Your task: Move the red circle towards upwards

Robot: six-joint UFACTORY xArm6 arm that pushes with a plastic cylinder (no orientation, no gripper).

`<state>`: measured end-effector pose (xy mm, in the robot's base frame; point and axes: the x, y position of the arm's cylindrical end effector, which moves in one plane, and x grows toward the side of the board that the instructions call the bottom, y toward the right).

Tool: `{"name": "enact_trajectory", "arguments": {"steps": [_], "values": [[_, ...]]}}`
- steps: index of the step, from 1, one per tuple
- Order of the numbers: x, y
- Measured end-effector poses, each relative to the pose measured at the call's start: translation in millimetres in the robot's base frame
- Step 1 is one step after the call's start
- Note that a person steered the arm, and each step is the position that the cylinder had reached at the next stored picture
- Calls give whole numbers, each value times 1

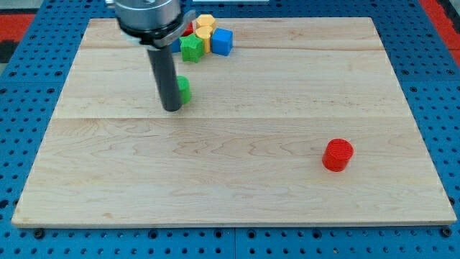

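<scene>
Red circle (337, 155) view's lower right, my tip (172, 108) well apart, touching green block (184, 89)

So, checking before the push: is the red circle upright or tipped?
Upright: the red circle shows its flat round top; my tip is far off, by a green block.

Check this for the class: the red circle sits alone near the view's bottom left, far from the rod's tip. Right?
Wrong side. The camera view shows the red circle alone near the view's bottom right, far from my tip, which stands beside a green block.
</scene>
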<state>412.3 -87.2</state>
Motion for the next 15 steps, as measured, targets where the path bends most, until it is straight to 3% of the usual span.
{"name": "enact_trajectory", "arguments": {"steps": [2, 3, 5, 6, 7, 8, 11, 13, 14, 15], "values": [[-76, 43], [-79, 43], [-6, 244], [73, 299], [150, 281], [166, 234], [33, 244], [64, 306], [36, 332], [2, 239]]}}
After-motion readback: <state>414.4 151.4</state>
